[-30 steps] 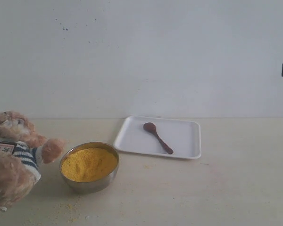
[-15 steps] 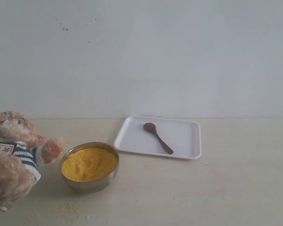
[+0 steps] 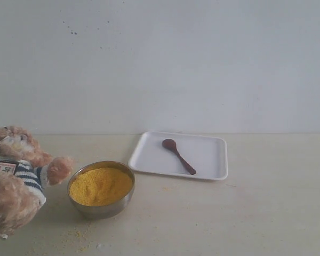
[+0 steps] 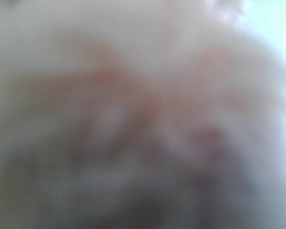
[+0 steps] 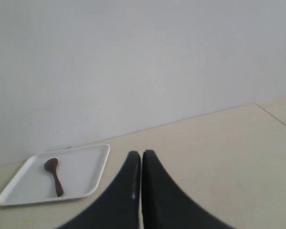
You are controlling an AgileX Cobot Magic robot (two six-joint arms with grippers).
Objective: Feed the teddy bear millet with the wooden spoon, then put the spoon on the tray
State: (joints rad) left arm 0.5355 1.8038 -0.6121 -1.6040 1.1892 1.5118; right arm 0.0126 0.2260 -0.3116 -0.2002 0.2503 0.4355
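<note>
While the right tool (image 5: pixel 141 153) looks out over the desk (image 3: pixel 245 213) with its two dark fingers pressed together tip to tip and nothing between them, the left tool gives us no picture at all. Its wrist camera is filled with a pale, pinkish-tan blur, so I cannot tell whether it is wide or narrow. Neither arm shows in the exterior view.

Up front on the desk, a few stray yellow grains (image 3: pixel 79 234) lie scattered just ahead of the bowl (image 3: pixel 104 209). At the near left edge sits the bear (image 3: pixel 16 200), fluffy and light brown in its striped shirt with a badge on the chest, partly cut off by the frame. One paw reaches toward the bowl and ends just beside its rim. The steel bowl stands right next to the bear, heaped with bright millet (image 3: pixel 100 185).

Further back and to the right, the white tray (image 3: pixel 208 157) lies flat on the desk, apart from the bowl. And there's the spoon (image 3: pixel 179 157), lying on the tray, its oval bowl toward the far left and its handle slanting toward the near right. Behind it all, a plain pale wall (image 3: pixel 176 64).
</note>
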